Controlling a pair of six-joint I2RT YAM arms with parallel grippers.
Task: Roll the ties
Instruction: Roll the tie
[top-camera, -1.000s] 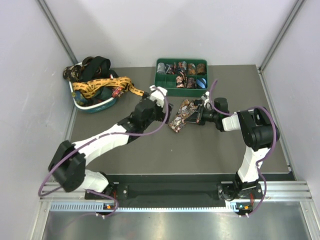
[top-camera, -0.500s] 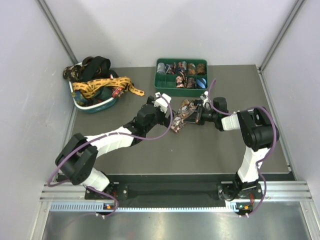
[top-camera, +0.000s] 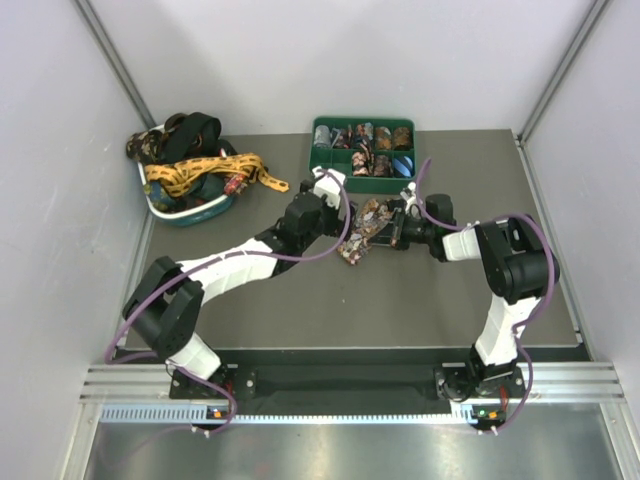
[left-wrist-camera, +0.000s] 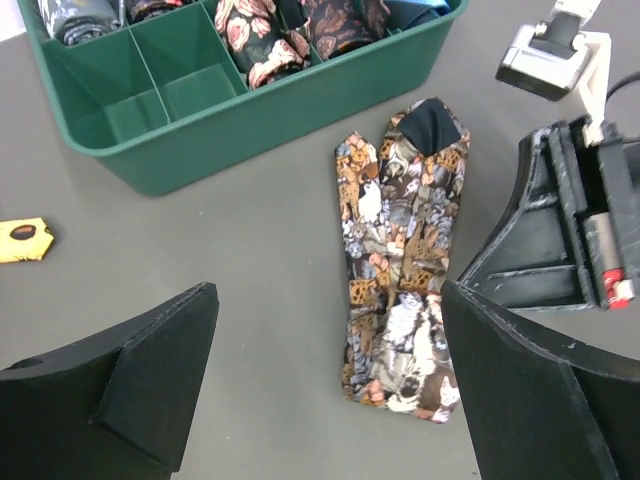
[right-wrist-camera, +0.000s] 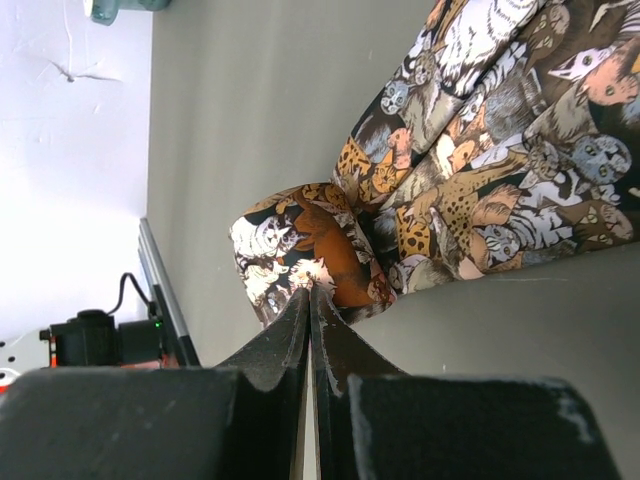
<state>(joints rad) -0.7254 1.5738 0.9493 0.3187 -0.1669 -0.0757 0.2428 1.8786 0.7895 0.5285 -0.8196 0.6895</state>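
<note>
My left gripper (left-wrist-camera: 328, 300) has swung in, wide open and empty, over the cat-print tie (left-wrist-camera: 400, 270) lying just below it. My right gripper (right-wrist-camera: 310, 292), pinched shut, touches its folded end. Rolling can probably start.

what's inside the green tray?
The tray holds rolled ties in most cells; the two near-left cells are empty. Anything beneath the rolls is covered.

In the left wrist view we lose the green tray (left-wrist-camera: 250, 120) past the top edge and the yellow tie tip (left-wrist-camera: 22, 240) past the left edge. In the right wrist view the cat-print tie (right-wrist-camera: 480, 200) runs off the upper right. From above, we find the rolls (top-camera: 365, 135) small but can tell some apart.
</note>
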